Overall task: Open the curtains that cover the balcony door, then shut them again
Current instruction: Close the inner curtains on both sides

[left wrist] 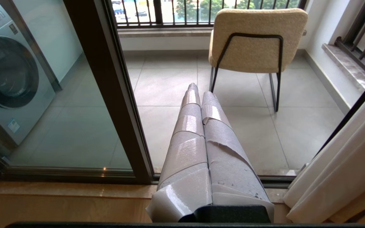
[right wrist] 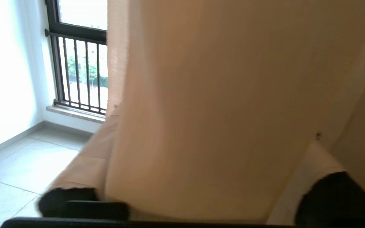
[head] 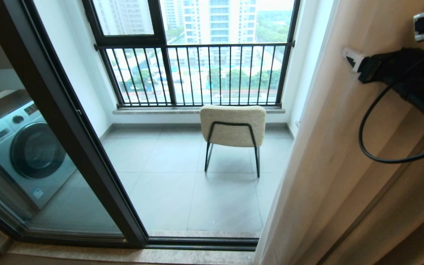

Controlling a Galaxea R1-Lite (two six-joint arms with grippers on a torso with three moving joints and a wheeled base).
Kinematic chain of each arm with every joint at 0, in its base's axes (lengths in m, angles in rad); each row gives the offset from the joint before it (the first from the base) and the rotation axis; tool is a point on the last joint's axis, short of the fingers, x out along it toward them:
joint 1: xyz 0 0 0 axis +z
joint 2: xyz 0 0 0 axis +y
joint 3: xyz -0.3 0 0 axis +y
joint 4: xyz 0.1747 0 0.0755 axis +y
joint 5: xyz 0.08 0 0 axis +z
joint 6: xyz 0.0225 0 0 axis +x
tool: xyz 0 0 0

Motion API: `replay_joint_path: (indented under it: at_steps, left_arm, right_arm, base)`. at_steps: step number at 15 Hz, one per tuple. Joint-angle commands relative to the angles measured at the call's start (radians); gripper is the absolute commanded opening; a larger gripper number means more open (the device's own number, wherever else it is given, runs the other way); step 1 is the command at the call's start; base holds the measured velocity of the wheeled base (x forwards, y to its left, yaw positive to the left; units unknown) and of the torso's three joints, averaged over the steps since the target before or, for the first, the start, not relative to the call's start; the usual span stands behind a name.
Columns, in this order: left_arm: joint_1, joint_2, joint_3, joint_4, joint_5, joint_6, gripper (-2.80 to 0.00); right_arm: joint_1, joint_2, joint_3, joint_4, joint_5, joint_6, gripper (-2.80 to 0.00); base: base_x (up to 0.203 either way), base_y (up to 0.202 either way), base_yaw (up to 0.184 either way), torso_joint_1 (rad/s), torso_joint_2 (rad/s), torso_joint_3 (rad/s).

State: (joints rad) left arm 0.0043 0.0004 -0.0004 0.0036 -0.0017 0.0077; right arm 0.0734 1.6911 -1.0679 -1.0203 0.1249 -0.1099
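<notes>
Curtains (head: 329, 154) bunched rightward, right claw (right wrist: 198, 177) fingers straddling fabric, balcony door (head: 68, 121) uncovered

Doorway gap open; chair (head: 233, 125) beyond; curtains (head: 329, 154) crowd right tool (right wrist: 182, 177).

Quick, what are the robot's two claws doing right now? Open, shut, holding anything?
Left gripper: shut, empty, aimed toward the chair.
Right gripper: fingers spread either side of the curtains, fabric between them; a firm grip cannot be told.
</notes>
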Motion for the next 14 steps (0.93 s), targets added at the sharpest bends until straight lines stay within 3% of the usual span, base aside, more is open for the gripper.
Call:
replay_joint_path:
  at_steps: [1,14]
  left_arm:
    - [0.000,0.000,-0.001,0.001,0.000,0.000,-2.80]
    - [0.000,0.000,0.000,-0.001,0.000,0.000,-2.80]
  right_arm:
    - [0.000,-0.014,0.001,-0.005,0.001,-0.001,-2.80]
    - [0.000,-0.085,0.033,-0.009,-0.001,0.004,-2.80]
  base:
    - [0.000,0.000,0.000,0.000,0.00,0.000]
    - [0.000,0.000,0.000,0.000,0.00,0.000]
